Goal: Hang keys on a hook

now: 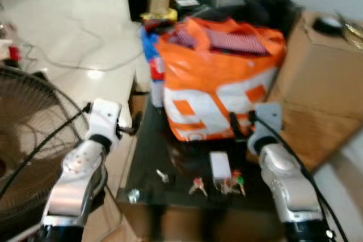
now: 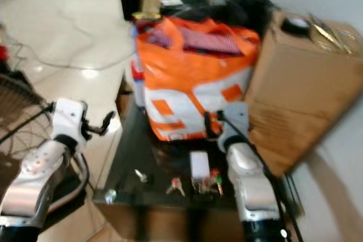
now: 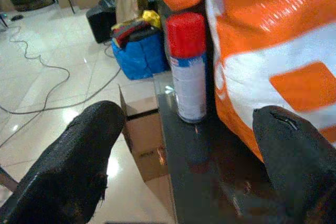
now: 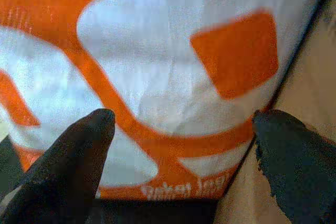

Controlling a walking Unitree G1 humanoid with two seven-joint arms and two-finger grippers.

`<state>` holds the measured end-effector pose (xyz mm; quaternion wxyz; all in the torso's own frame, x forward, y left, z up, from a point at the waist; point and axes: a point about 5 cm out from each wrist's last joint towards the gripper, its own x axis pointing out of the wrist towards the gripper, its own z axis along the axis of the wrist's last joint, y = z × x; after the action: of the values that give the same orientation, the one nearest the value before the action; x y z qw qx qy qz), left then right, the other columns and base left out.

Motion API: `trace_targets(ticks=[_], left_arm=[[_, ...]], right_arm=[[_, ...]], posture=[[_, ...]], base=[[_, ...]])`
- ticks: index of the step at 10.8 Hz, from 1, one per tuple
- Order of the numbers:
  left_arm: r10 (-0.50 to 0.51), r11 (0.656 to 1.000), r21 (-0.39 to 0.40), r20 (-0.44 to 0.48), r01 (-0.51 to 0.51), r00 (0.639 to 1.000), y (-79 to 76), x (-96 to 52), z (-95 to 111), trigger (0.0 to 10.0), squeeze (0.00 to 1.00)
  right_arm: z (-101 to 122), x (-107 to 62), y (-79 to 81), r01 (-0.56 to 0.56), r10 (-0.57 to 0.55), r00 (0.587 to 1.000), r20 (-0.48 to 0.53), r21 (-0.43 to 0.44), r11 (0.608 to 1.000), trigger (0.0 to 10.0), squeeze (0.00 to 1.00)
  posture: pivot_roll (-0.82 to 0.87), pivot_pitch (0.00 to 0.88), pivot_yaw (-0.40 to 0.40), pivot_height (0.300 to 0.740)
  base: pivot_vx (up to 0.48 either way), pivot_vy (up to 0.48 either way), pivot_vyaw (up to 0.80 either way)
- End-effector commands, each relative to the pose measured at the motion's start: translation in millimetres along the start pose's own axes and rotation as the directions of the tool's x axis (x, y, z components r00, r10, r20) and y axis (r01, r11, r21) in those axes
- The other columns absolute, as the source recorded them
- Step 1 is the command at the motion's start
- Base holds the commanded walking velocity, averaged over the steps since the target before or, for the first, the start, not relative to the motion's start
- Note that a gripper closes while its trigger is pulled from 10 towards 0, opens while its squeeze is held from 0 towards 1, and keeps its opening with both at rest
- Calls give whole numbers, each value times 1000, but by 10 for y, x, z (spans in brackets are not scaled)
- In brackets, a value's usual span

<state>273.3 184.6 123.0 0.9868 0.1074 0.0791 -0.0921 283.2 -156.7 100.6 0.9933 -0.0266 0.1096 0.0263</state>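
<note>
Dark table [image 1: 148, 140]: keys [image 1: 198, 185] near front edge.

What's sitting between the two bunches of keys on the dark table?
In the left eye view, a small white box lies on the dark table, roughly between the red-tagged keys and the red-and-green-tagged keys, set slightly farther back toward the orange bag.
</note>
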Motion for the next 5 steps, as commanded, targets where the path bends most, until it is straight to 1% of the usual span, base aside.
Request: trace_targets(ticks=[1, 2, 3, 4, 5], left_arm=[[12, 1000, 14, 13, -12, 1000, 35, 13, 36, 10000, 8], [10, 1000, 14, 11, -10, 1000, 35, 10, 28, 10000, 4], [-2, 1000, 23, 5, 2, 1000, 28, 11, 16, 10000, 0], [-42, 998, 41, -9, 43, 999, 1, 34, -13, 10000, 0], [-104, 991, 77, -23, 105, 994, -41, 59, -43, 10000, 0]], right_arm=[[46, 11, 18, -6, 6, 1000, 18, -2, 1000, 10000, 1000], [47, 15, 11, -10, 10, 1000, 14, -13, 1000, 10000, 1000], [44, 18, 4, -22, 23, 1000, 3, -24, 999, 10000, 1000], [28, 23, -44, -38, 37, 999, -17, -54, 998, 10000, 1000], [-11, 12, -114, -41, 38, 998, -47, -61, 997, 10000, 812]], posture=[[-10, 0, -37, 740], [-10, 0, -37, 740], [-10, 0, -45, 740], [-14, 0, -45, 740], [-29, 0, -39, 740]], base=[[277, 0, 0], [247, 0, 0], [0, 0, 0], [0, 0, 0], [0, 0, 0]])
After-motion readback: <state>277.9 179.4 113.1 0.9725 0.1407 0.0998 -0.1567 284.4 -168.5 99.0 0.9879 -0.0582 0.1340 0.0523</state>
